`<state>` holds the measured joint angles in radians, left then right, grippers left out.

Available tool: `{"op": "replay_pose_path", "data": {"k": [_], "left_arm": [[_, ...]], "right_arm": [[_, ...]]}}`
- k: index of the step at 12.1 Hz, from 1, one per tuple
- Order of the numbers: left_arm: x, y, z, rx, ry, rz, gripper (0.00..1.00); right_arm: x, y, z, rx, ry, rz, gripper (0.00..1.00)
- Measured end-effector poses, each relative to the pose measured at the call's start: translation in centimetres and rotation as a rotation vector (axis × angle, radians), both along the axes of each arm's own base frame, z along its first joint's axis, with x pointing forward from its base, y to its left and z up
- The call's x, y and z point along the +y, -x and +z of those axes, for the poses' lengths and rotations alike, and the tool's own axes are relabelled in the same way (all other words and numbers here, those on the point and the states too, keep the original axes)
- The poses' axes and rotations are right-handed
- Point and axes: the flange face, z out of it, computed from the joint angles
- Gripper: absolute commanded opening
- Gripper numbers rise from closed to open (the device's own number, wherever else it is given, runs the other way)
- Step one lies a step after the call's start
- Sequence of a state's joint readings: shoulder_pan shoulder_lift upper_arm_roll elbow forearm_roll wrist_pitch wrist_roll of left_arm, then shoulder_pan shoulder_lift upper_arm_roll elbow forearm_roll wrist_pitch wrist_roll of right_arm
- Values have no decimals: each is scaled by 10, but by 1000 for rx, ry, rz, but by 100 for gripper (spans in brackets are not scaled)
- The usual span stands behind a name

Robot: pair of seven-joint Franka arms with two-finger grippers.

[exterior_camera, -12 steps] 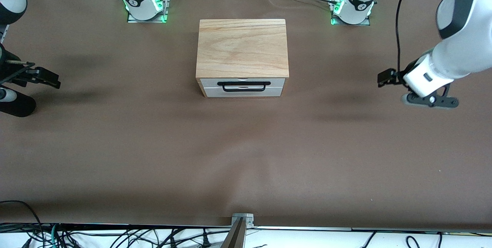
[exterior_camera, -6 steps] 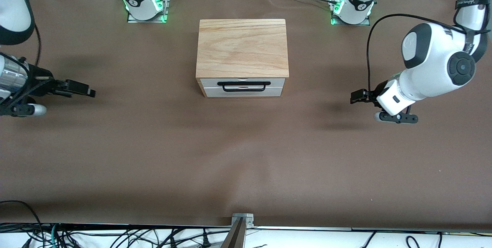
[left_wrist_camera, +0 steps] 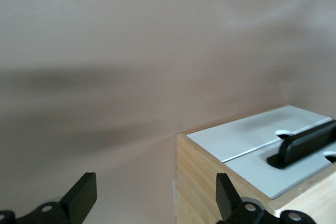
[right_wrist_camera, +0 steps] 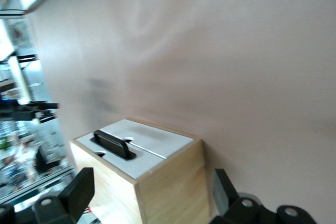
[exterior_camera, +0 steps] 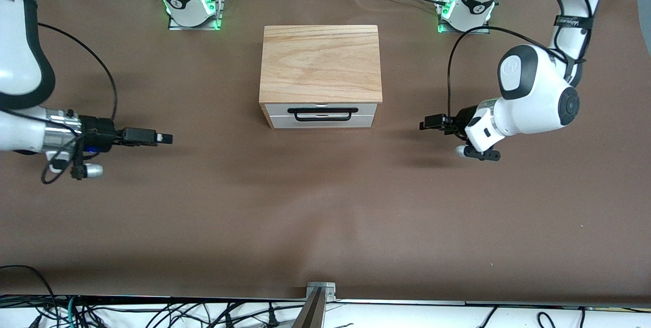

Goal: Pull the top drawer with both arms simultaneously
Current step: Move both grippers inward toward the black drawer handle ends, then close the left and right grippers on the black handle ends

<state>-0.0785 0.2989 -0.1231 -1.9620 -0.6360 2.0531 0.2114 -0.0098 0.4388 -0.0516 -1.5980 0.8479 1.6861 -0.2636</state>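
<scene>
The wooden box (exterior_camera: 320, 63) stands mid-table under its oak top slab. The top drawer (exterior_camera: 321, 110), with a white front and a black bar handle (exterior_camera: 321, 115), is shut and faces the front camera. My left gripper (exterior_camera: 426, 124) is open and empty, over the table beside the box toward the left arm's end, well apart from the handle. My right gripper (exterior_camera: 164, 138) is open and empty beside the box toward the right arm's end. The left wrist view shows its gripper (left_wrist_camera: 155, 203), the drawer front (left_wrist_camera: 252, 137) and the handle (left_wrist_camera: 304, 145). The right wrist view shows its gripper (right_wrist_camera: 152, 192), the drawer front (right_wrist_camera: 144, 145) and the handle (right_wrist_camera: 113, 144).
The brown table cover (exterior_camera: 325, 206) is bare around the box. The arms' green-lit bases (exterior_camera: 193, 10) (exterior_camera: 465, 15) stand at the table's farther edge. A metal bracket (exterior_camera: 320, 290) and loose cables (exterior_camera: 152, 315) lie along the near edge.
Both grippers have swung in from the table's two ends toward the box and come lower in the view. The drawer stays shut and the box has not moved.
</scene>
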Motion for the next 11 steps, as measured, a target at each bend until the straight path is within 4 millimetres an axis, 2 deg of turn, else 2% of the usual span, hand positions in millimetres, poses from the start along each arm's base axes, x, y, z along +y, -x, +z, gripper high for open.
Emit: {"op": "replay_pose_path", "data": {"k": [2,6,9,11], "left_arm": [[-6,1,-24,-6,140,-5,100],[-24,20,-90,-109,471,-67,100],[-42,33,-116,-131,689,-79,100],[-58,40,-128,-128,850,-35,100]], "right_arm": [[16,-3,-38,-12,-123,17,100],[75,9,-103,-55,-349,54,100],[126,24,-124,-88,-481,50,100],[149,37,-138,-100,-524,43,100]]}}
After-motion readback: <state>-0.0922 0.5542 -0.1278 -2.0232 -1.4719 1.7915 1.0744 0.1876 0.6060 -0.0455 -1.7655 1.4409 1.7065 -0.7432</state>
